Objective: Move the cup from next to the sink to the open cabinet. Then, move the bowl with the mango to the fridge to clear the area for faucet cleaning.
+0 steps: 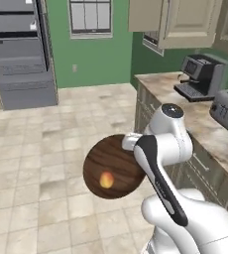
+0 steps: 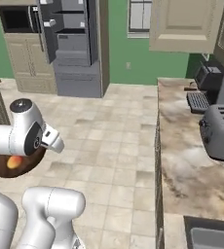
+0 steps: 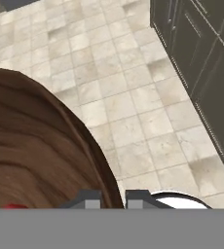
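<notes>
Gripper (image 3: 113,198) pinches bowl (image 3: 36,155) rim — narrow.

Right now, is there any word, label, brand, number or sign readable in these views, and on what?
None can be read.
Coffee machine: no legible marking.
Toaster: no legible marking.
Fridge: plain grey, no text.
Bowl with the mango: bare wood grain, no label.

Wood-grained brown bowl (image 1: 108,166), matt stone-mottled counter (image 1: 205,119), pale stone floor tiles (image 1: 46,144), grey metal fridge (image 2: 75,46)
</notes>
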Controlling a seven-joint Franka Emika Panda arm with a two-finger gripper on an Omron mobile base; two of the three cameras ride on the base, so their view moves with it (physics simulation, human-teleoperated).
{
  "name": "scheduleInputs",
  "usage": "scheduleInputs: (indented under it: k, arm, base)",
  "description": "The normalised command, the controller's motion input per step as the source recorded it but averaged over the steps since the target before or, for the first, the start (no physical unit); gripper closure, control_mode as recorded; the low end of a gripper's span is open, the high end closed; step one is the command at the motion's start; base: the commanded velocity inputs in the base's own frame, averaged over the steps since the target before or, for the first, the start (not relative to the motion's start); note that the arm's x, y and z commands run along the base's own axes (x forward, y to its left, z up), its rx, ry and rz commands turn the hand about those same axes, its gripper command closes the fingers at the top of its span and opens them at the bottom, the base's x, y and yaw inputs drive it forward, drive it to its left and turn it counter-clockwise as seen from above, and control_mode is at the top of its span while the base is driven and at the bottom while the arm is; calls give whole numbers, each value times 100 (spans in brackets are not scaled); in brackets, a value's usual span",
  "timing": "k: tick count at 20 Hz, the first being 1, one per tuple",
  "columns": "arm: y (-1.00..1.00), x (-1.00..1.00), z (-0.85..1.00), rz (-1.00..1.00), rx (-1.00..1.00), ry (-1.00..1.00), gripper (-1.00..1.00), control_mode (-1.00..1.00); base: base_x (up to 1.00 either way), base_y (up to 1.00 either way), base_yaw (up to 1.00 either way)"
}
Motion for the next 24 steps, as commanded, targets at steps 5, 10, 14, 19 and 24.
scheduleInputs:
  k: [5, 10, 14, 19, 24]
  arm:
    - [0, 0, 0, 0, 0, 0, 100, 100]
    - [0, 0, 0, 0, 0, 0, 100, 100]
    - [0, 0, 0, 0, 0, 0, 100, 100]
    - [0, 0, 0, 0, 0, 0, 100, 100]
    - [0, 0, 0, 0, 0, 0, 100, 100]
  base:
    - [100, 78, 4]
    - [100, 87, -1]
    - [100, 77, -6]
    - [100, 69, -9]
    - [100, 59, -8]
